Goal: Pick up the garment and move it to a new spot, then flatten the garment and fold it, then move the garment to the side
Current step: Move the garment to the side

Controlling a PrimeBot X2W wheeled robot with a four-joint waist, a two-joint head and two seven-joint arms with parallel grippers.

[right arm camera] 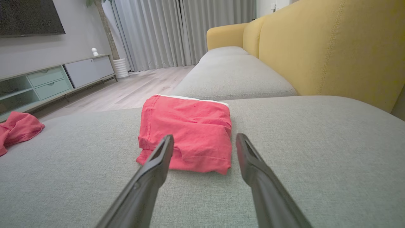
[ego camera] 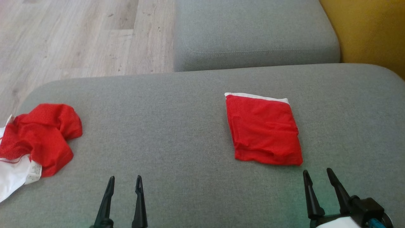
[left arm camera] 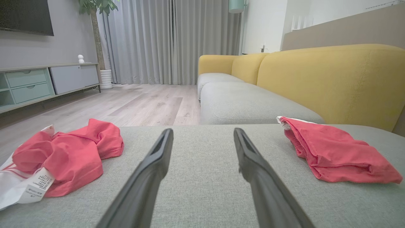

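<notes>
Two red garments (ego camera: pixel 264 129) (ego camera: pixel 41 139), two claws (ego camera: pixel 125 178) (ego camera: pixel 317 171), one grey sofa (ego camera: pixel 177 126)

Home living room: sofa (left arm camera: pixel 332 79), curtains (left arm camera: pixel 158 41), TV cabinet (left arm camera: pixel 47 82)

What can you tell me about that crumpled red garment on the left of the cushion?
The crumpled garment is a bunched heap of red, finely dotted mesh-like fabric with a white part at its near left, where a white printed care label lies turned out. It is neither flattened nor folded. It rests on the grey cushion by its left end, touching that alone; the left gripper, jaws open, is apart from it.
</notes>
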